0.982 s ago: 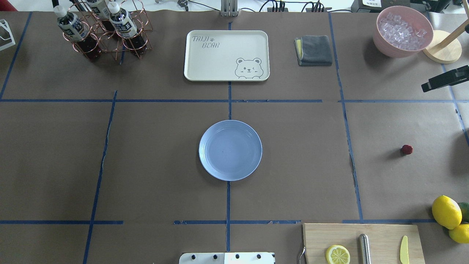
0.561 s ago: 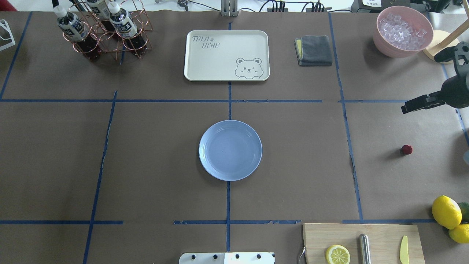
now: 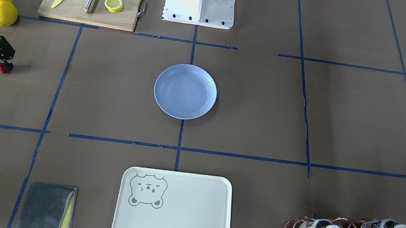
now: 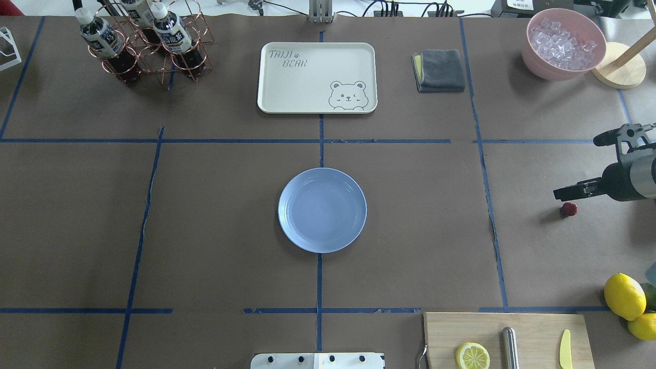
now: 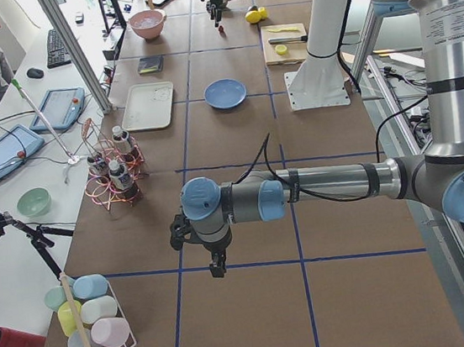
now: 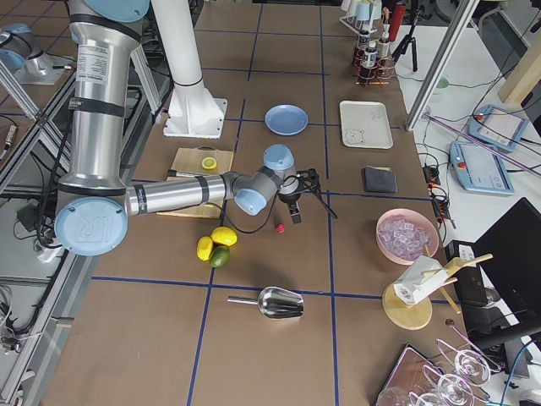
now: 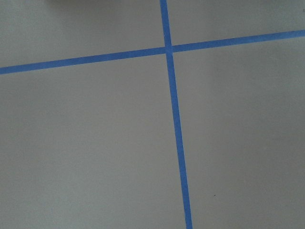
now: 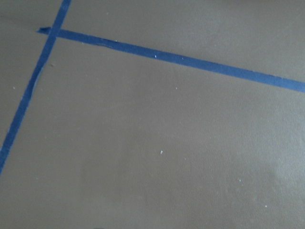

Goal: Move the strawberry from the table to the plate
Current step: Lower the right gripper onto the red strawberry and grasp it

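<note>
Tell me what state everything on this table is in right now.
strawberry: lying on the table, not gripped.
plate: empty.
right gripper: jaws open, holding nothing.
left gripper: open or shut, cannot tell.
tray: empty.
pink bowl: full of ice.
bottles: capped.
lemon half: cut face up.
cloth: folded.
</note>
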Motion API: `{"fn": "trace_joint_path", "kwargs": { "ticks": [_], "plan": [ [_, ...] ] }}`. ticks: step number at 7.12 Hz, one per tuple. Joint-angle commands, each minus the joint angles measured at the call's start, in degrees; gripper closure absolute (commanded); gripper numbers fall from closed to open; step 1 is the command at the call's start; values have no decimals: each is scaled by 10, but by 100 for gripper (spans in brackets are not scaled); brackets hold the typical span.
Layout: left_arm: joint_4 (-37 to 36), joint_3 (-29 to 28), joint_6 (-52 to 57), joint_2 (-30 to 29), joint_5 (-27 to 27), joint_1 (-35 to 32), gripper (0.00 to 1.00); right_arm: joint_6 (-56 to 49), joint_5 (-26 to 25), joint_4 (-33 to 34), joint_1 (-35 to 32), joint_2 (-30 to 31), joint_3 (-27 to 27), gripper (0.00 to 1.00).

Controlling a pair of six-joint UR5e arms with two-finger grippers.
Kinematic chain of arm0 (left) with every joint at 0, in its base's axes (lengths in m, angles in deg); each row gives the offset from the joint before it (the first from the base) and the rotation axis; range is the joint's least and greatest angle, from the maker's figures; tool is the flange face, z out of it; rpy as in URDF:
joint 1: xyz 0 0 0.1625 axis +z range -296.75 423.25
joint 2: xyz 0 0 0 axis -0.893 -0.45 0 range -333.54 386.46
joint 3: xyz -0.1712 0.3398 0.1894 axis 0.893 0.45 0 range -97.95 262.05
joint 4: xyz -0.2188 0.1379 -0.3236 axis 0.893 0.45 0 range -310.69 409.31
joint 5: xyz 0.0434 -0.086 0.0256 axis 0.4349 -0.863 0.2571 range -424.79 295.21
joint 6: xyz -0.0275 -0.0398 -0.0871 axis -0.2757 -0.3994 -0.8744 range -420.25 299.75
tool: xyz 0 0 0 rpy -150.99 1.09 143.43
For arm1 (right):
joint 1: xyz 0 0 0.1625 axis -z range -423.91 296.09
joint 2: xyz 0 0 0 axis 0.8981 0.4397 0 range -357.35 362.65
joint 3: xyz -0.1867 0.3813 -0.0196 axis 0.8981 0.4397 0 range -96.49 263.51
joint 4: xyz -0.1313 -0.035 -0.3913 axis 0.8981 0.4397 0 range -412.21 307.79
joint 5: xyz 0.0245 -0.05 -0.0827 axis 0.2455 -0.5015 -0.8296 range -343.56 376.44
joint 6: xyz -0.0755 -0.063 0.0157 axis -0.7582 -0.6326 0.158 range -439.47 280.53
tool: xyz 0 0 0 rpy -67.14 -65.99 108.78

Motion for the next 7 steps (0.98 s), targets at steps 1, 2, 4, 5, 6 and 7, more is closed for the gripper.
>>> {"fn": "trace_joint_path", "kwargs": {
  "ticks": [1,2,4,5,6,7],
  "plan": [
    [1,1,1,1,-1,0,0,1,-12,-11,28,7,21,6],
    [1,1,2,1,-1,0,0,0,-12,-11,37,7,22,12],
    [0,4,2,2,-1,-1,0,-5,-11,-11,40,13,19,100],
    [0,4,2,2,-1,0,0,-6,-11,-11,38,13,12,100],
    [0,5,2,2,-1,0,0,0,-5,-8,39,11,-13,100],
    [0,5,3,2,-1,-1,0,2,-5,9,41,2,-35,100]
  ]
}}
